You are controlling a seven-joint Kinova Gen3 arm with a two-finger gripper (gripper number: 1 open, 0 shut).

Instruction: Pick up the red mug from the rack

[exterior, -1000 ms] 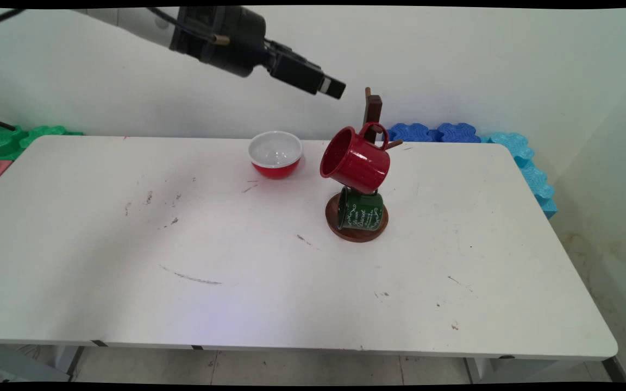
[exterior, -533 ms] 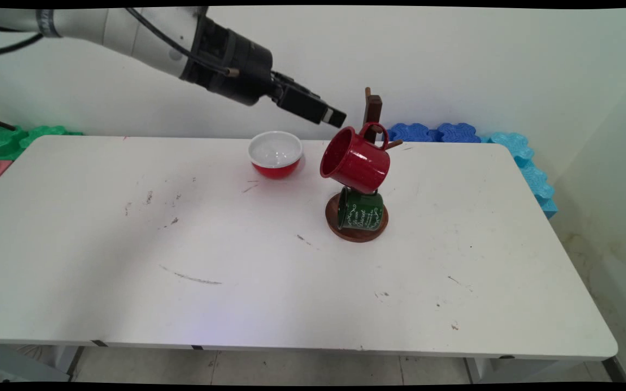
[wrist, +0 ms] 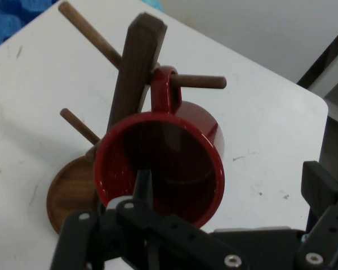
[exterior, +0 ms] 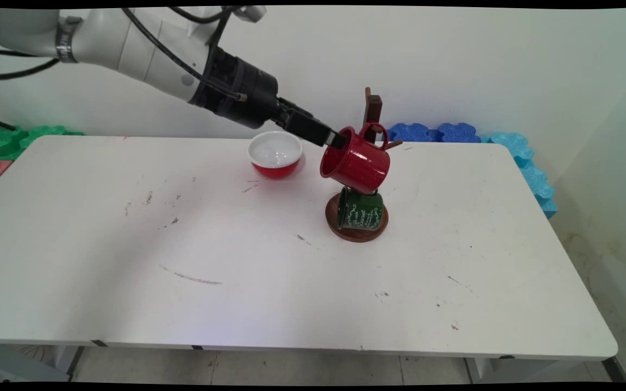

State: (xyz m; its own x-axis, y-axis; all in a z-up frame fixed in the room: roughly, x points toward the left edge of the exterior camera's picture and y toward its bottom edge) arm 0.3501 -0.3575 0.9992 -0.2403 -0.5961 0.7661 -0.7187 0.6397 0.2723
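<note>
Main view: the claw [exterior: 335, 139] reaches the rim of the red mug [exterior: 357, 161], which hangs tilted by its handle from a peg of the wooden mug tree [exterior: 371, 111] toward the worktop's [exterior: 237, 304] far edge. Hand view shows one finger [wrist: 142, 185] inside the mug's mouth and the other [wrist: 321, 185] well out to the side, so the claw is spread. A green mug [exterior: 361, 210] hangs lower on the same tree, over its round base. At about 9 o'clock from the red mug sits a red bowl [exterior: 275, 155], white inside, just apart. From 6 to 9 o'clock of the tree the worktop lies open. Half a second ago the claw hovered just above the rim; it has since dropped to it.
</note>
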